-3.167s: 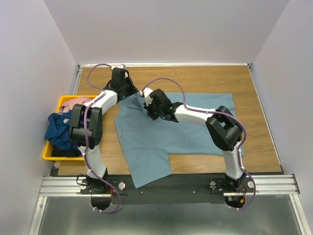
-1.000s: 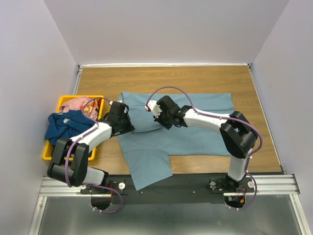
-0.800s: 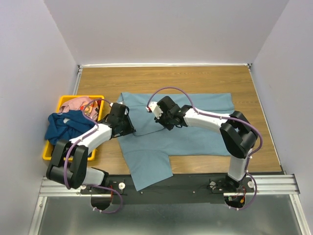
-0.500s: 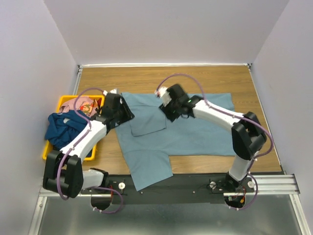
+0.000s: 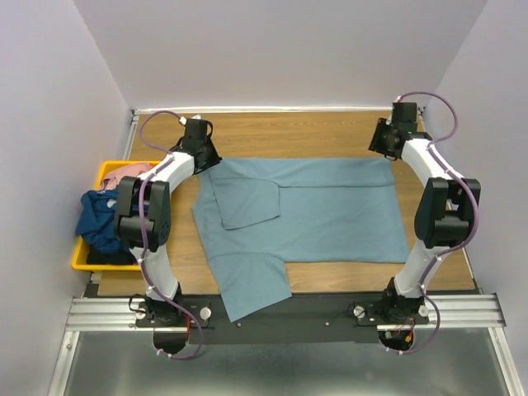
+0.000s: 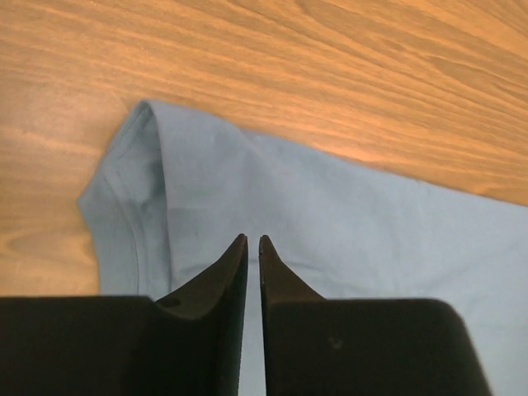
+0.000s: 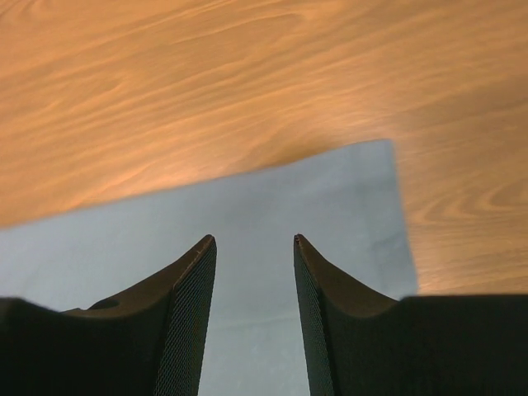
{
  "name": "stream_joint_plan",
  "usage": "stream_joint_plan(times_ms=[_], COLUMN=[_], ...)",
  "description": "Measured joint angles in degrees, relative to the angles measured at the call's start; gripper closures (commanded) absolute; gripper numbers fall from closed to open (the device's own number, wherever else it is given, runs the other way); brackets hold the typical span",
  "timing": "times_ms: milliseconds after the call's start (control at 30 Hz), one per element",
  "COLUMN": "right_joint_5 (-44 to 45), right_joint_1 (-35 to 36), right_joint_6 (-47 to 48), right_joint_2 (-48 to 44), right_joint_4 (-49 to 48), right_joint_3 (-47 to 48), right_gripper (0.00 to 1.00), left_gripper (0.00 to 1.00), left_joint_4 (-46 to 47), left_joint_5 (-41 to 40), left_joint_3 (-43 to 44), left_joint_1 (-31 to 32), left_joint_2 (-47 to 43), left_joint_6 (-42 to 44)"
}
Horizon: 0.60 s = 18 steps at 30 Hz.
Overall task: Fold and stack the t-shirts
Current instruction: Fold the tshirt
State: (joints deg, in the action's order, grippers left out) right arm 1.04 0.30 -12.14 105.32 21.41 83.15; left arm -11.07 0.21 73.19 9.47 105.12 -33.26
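Moved: my right arm, from mid-shirt out to the far right corner. Left fingers: narrow slit, blue-grey t-shirt sleeve beneath. Right fingers: apart, empty, hem corner beneath.

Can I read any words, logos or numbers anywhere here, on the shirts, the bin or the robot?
None readable. The blue-grey shirt is plain; the navy shirt, pink shirt, yellow bin, left arm and right arm show no legible lettering.
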Motion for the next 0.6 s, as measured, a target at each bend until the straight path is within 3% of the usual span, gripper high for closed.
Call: stream_joint_plan(times_ms=[400, 600], right_joint_5=[-3.52, -6.12], right_joint_1=[-9.97, -12.28], right_joint_6=[-8.94, -11.76], right_joint_2=[11.78, 14.8], right_joint_4=[-8.24, -11.43], right_joint_3=[-1.18, -1.01], right_gripper=[0.53, 0.53], left_gripper=[0.98, 0.99], left_joint_4=[-1.99, -2.36], left_joint_5=[-0.24, -0.13], left_joint_3=[7.85, 9.11], left_joint_1=[-3.15, -4.94], left_joint_2=[12.92, 13.97], left_joint_6=[1.73, 2.03])
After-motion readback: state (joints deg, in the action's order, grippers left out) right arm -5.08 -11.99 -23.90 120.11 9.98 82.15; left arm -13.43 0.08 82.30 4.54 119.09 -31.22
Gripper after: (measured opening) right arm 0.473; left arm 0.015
